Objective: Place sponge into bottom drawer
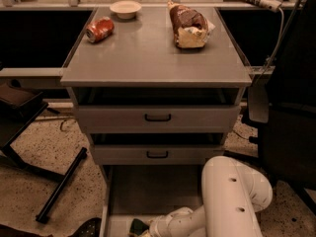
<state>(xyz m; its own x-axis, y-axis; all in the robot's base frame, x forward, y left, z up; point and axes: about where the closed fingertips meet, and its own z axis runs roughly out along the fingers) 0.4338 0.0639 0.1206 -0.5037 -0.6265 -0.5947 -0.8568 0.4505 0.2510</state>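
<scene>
The sponge [135,226] is down at the very bottom of the view. Only a small dark green bit of it shows. It is inside the bottom drawer [153,191], near the front. The gripper [147,231] is right beside the sponge, low in the drawer. The edge of the view cuts it off. I cannot tell if the gripper is holding the sponge or has let it go.

The bottom drawer stands wide open. It is a flat grey tray with low walls. The white arm [229,196] comes in from the right. It is big and round, and it bends down into the drawer.

Above the bottom drawer is the middle drawer [126,154], with a black handle. Above that is the top drawer [113,118], which also has a black handle. Both of these stick out a little way.

On the grey cabinet top [153,58] there are three things. A red soda can [99,29] lies on its side at the back left. A small pale bowl [125,8] sits just behind the can. A brown-and-cream bag [189,24] lies at the back right, well apart from the can.

The speckled floor [44,157] is to the left, with a black bar [61,184] lying on it. A black chair [289,122] stands to the right of the cabinet.
</scene>
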